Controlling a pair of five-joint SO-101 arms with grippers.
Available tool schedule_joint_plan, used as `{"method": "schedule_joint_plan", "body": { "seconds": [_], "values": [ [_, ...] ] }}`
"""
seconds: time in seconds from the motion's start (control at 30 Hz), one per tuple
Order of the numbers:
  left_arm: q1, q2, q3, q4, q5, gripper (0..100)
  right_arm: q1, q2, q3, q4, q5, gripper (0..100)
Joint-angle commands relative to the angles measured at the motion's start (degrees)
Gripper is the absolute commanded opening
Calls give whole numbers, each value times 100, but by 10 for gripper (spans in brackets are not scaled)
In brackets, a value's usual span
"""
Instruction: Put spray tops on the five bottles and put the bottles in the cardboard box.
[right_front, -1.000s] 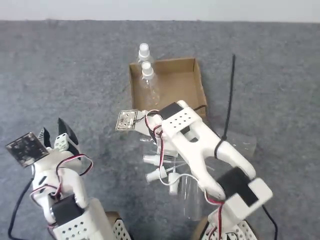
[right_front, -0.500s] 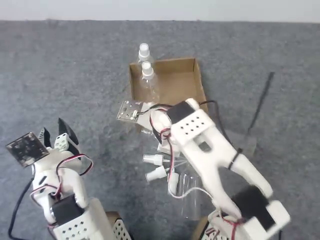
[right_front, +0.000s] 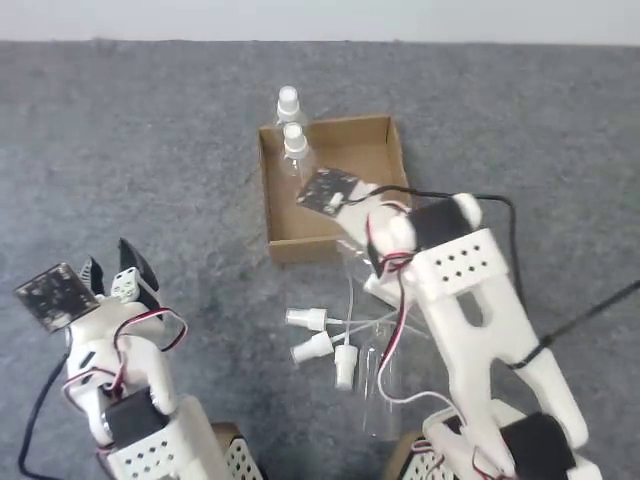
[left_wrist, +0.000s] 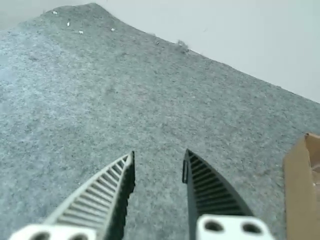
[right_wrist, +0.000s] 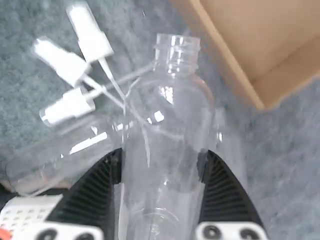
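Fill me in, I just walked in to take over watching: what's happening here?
The right end effector grips a clear bottle with no spray top, its neck near the cardboard box. Three loose spray tops and another bare bottle lie on the grey mat. Two topped bottles stand at the box's far corner. The left end effector hangs open over bare mat, holding nothing.

1. It looked like a robotics lab: a bare-wired white left arm (right_front: 118, 372) and right arm (right_front: 478, 300) stood on a grey felt-covered worktop (right_front: 150, 130).
2. A plain pale wall (right_front: 400, 18) ran behind.
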Motion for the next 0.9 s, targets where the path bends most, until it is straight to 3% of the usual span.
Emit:
{"method": "schedule_joint_plan", "body": {
  "seconds": [0.0,0.53,0.87],
  "values": [
    [0,-88,-92,-193,-44,152,629,-277,-255,347,-70,65],
    [0,-88,-75,-193,-44,152,2035,-681,1811,-136,422,65],
    [0,-88,-75,-193,-44,152,2105,-673,2989,-1077,422,76]
  ]
}}
